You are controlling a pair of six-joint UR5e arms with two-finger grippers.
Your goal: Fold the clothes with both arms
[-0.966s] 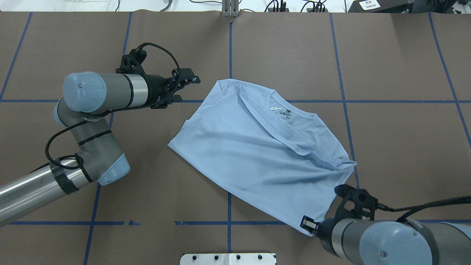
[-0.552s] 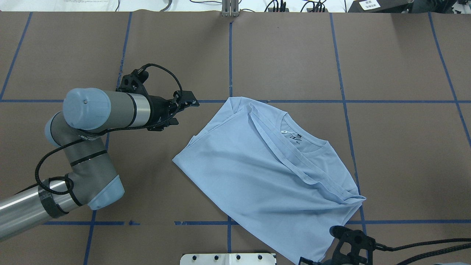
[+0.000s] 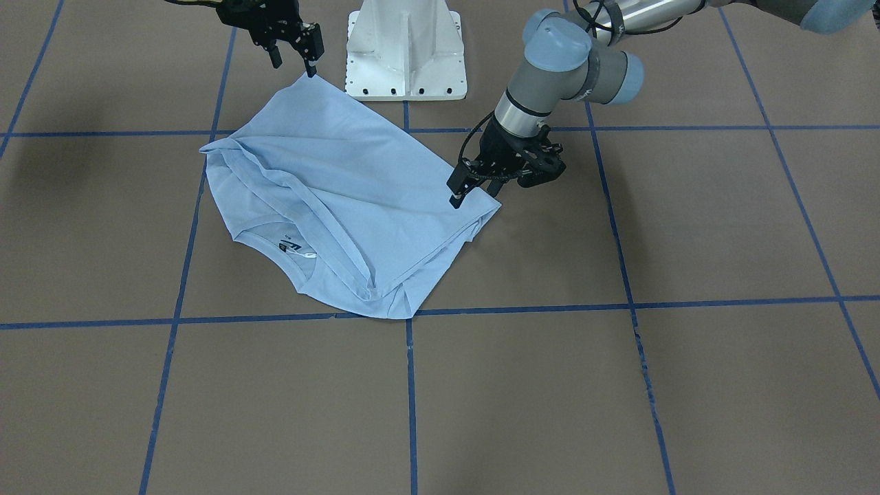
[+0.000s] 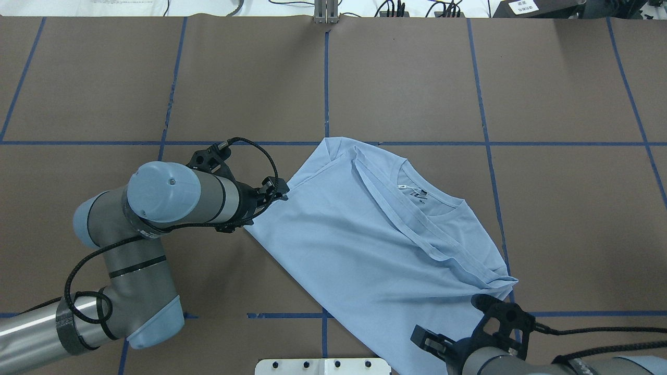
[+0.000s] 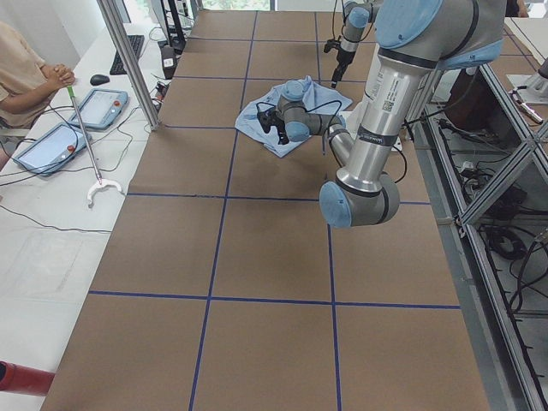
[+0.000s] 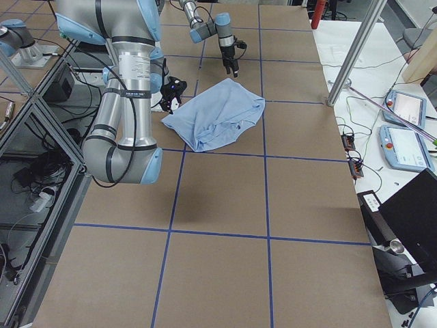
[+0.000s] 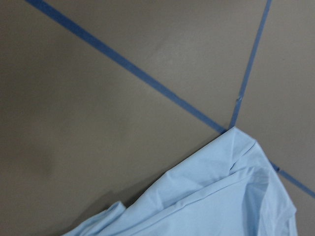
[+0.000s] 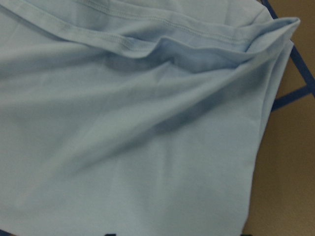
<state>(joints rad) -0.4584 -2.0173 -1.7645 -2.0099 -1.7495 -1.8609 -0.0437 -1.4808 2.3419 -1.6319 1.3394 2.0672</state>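
Note:
The clothes, one light blue T-shirt (image 4: 375, 245), lie partly folded on the brown table, collar and dark neck label (image 4: 418, 194) facing up. My left gripper (image 4: 267, 204) is low at the shirt's left corner, and in the front-facing view it (image 3: 474, 196) stands open with one finger over the cloth edge. My right gripper (image 3: 294, 67) hovers at the shirt's near corner by the base, jaws apart and holding nothing. The right wrist view is filled with rumpled blue cloth (image 8: 138, 123). The left wrist view shows a shirt corner (image 7: 231, 162) but no fingers.
The white pedestal base (image 3: 405, 48) stands just behind the shirt's near corner. Blue tape lines (image 4: 325, 104) grid the table. A seated person (image 5: 21, 68), tablets (image 5: 94, 107) and a metal post (image 5: 128, 60) are at a side table beyond the edge opposite the robot.
The shirt slid toward the robot with the right gripper, then stopped. My left gripper moved toward the robot and down to the shirt's left corner. The right gripper has opened above the near corner.

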